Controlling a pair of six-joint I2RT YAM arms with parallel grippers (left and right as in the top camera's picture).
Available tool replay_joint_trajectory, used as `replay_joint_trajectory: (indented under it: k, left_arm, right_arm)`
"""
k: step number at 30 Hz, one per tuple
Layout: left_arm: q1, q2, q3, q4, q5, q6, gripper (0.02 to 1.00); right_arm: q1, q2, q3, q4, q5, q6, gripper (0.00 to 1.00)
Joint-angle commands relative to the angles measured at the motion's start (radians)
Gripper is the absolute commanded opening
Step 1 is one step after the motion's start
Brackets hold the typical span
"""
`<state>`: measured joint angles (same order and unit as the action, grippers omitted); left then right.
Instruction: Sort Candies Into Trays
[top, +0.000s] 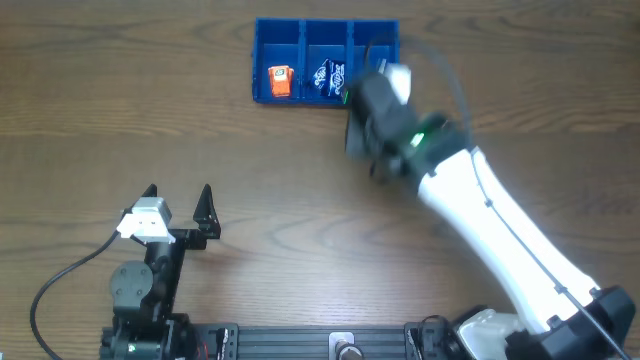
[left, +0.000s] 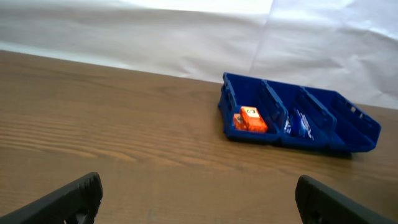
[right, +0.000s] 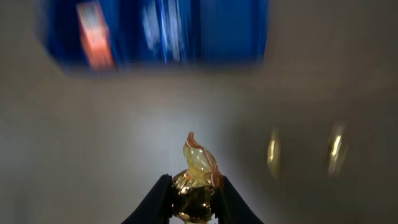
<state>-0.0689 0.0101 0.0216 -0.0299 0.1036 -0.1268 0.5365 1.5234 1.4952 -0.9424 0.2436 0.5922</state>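
A blue tray (top: 258, 60) with three compartments stands at the far middle of the table. An orange candy (top: 280, 82) lies in its left compartment and a blue-wrapped candy (top: 328, 75) in the middle one. My right gripper (top: 365, 118) hangs just in front of the tray's right end. In the right wrist view it (right: 193, 183) is shut on a gold-wrapped candy (right: 199, 163), whose twisted end sticks up between the fingers, with the tray (right: 230, 31) blurred beyond. My left gripper (top: 178, 200) rests open near the front left, nothing between its fingers (left: 62, 202).
The left wrist view shows the tray (left: 367, 127), the orange candy (left: 250, 119) and the blue candy (left: 300, 124) far across bare wood. Two small blurred golden spots (right: 272, 152) lie on the table beside the right gripper. A white sheet backs the table.
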Motion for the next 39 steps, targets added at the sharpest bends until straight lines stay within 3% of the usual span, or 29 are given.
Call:
replay_joint_trajectory:
  k: [1, 5, 10, 23, 25, 29, 31, 39]
  left_arm:
    - [0.003, -0.006, -0.017, -0.037, 0.02, 0.004, 0.998]
    - [0.003, -0.006, -0.017, -0.037, 0.02, 0.004, 0.998]
    - [0.003, -0.006, -0.017, -0.037, 0.02, 0.004, 0.996]
    - [0.003, -0.006, -0.017, -0.037, 0.02, 0.004, 0.998]
    - [0.003, -0.006, -0.017, -0.037, 0.02, 0.004, 0.998]
    - [0.003, -0.006, -0.017, -0.037, 0.02, 0.004, 0.998]
    - [0.003, -0.006, -0.017, -0.037, 0.02, 0.004, 0.998]
    - [0.003, -0.006, -0.017, -0.037, 0.02, 0.004, 0.998]
  right_arm:
    - [-0.099, 0.211, 0.277, -0.011, 0.071, -0.146, 0.123]
    - [-0.159, 0.392, 0.429, -0.007, 0.06, -0.158, 0.123]
    - [-0.218, 0.533, 0.455, 0.055, -0.063, -0.182, 0.123]
    - [-0.223, 0.645, 0.455, 0.122, -0.065, -0.183, 0.141]
    - [-0.223, 0.645, 0.455, 0.122, -0.065, -0.183, 0.194]
    - [-0.223, 0.645, 0.454, 0.127, -0.065, -0.199, 0.527]
    - [-0.216, 0.644, 0.452, 0.135, -0.062, -0.222, 0.625]
    - [-0.216, 0.541, 0.317, 0.156, -0.05, -0.223, 0.652]
